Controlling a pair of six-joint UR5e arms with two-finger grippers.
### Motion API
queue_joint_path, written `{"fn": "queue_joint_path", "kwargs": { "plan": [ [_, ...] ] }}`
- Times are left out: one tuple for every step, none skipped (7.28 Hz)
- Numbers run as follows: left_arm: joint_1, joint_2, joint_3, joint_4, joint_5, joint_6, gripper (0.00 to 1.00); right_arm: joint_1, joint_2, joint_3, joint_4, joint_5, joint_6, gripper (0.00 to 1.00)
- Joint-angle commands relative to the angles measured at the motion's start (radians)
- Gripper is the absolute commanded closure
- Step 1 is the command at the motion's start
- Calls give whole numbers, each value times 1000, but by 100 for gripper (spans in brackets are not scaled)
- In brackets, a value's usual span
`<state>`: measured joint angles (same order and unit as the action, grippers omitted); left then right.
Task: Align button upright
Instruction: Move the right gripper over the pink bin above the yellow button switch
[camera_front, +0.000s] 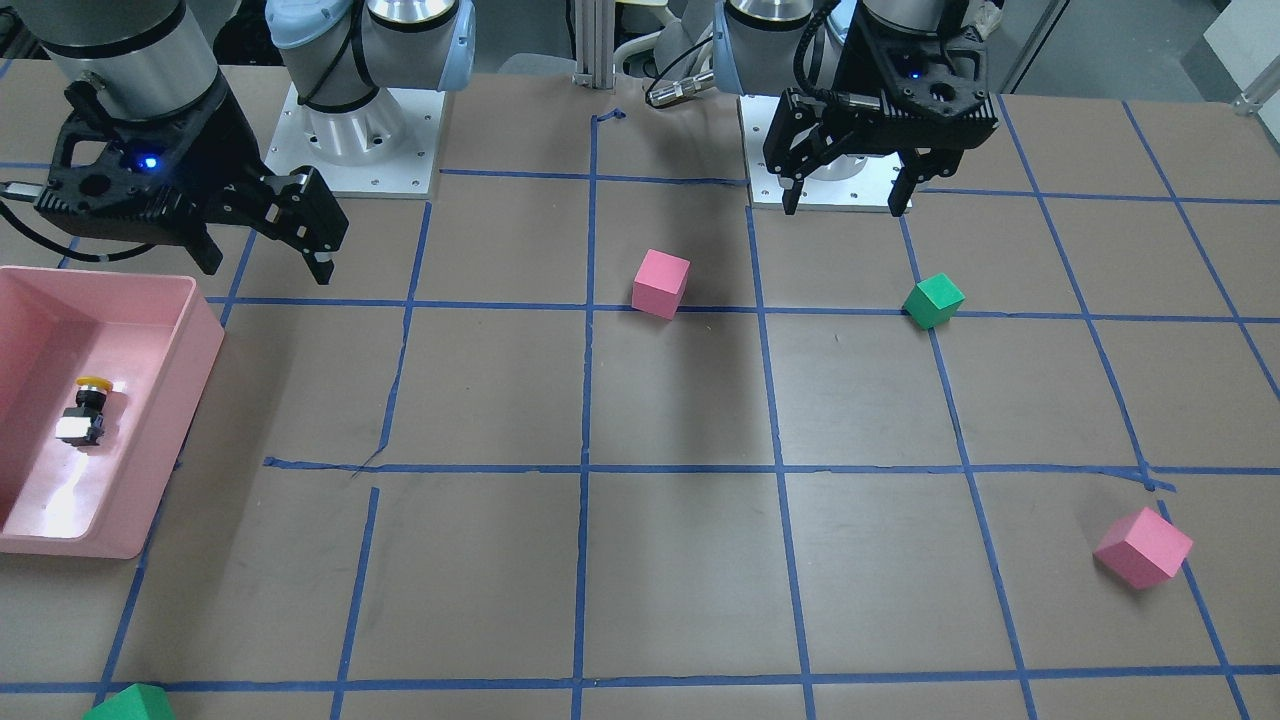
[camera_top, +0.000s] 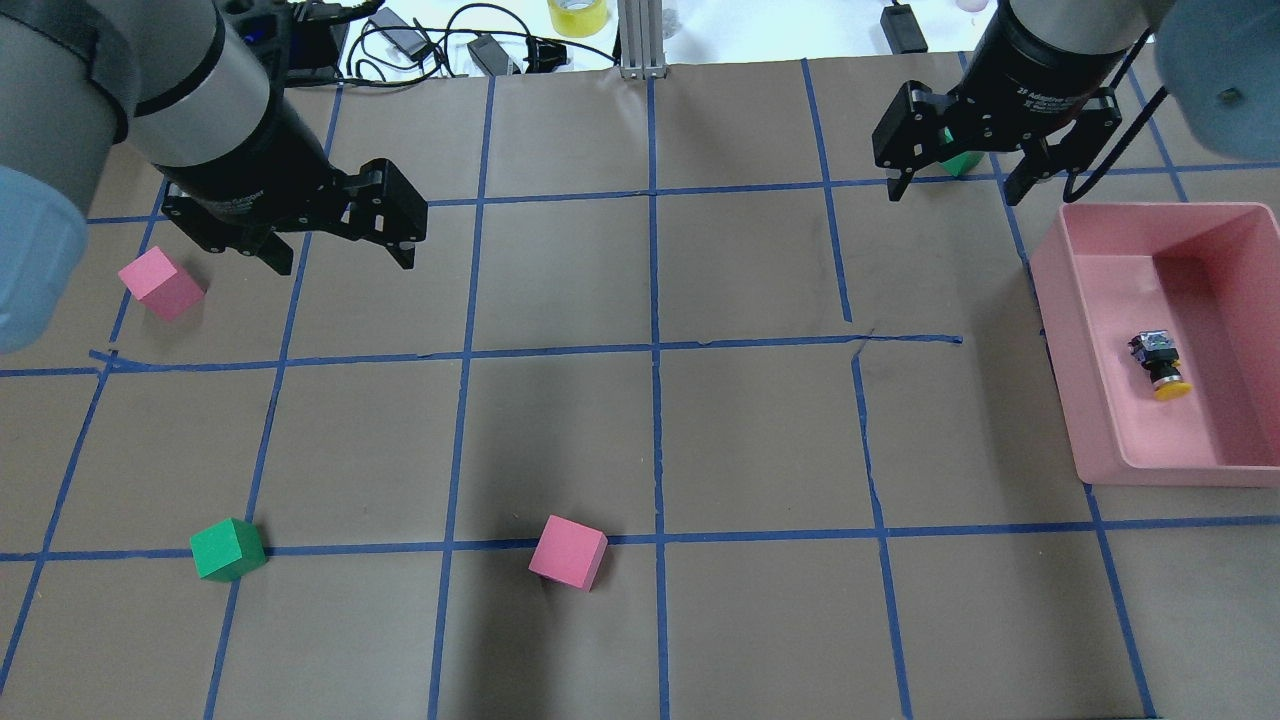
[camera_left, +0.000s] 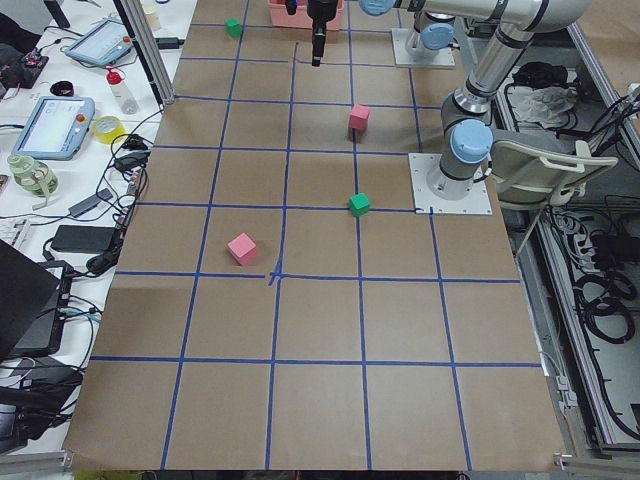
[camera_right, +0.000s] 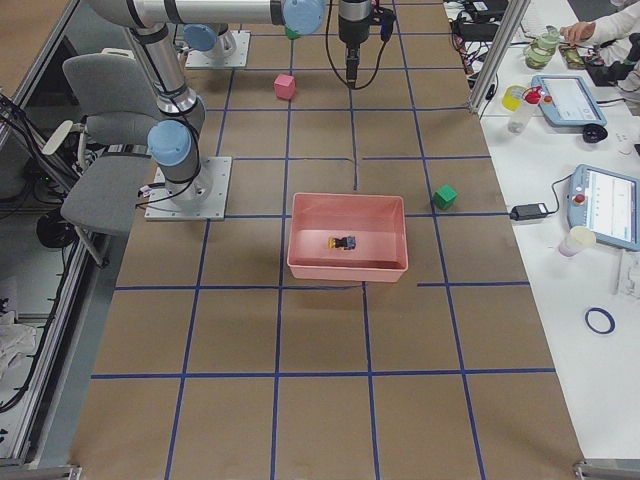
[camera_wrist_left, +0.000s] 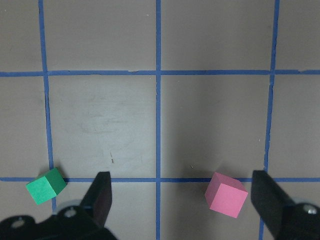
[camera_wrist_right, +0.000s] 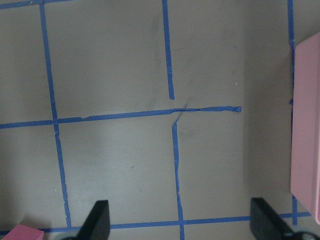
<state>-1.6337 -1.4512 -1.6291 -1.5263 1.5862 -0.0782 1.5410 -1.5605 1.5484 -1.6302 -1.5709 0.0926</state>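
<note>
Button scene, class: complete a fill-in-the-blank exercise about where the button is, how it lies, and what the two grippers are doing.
1. The button lies on its ____ inside the pink bin.
2. The button's round cap is coloured ____.
3. The left gripper and the right gripper hold nothing, and both have their jaws ____.
4. The bin sits on the robot's ____ side.

Missing words: side; yellow; open; right.
</note>
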Motion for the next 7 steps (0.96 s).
{"fn": "queue_joint_path", "kwargs": {
  "plan": [
    [0,0,0,0,0,0,0,13,7,5,-29,-44,94,0],
    [0,0,0,0,0,0,0,14,11,5,-33,-32,92,0],
    [0,0,0,0,0,0,0,2,20,12,-37,-37,57,0],
    [0,0,0,0,0,0,0,-13,54,12,-37,-46,17,0],
    [0,0,0,0,0,0,0,-62,57,12,-40,-51,-50,0],
    [0,0,0,0,0,0,0,-164,66,13,-39,-46,-165,0],
    [0,0,0,0,0,0,0,-271,71,22,-34,-43,-219,0]
  ]
}}
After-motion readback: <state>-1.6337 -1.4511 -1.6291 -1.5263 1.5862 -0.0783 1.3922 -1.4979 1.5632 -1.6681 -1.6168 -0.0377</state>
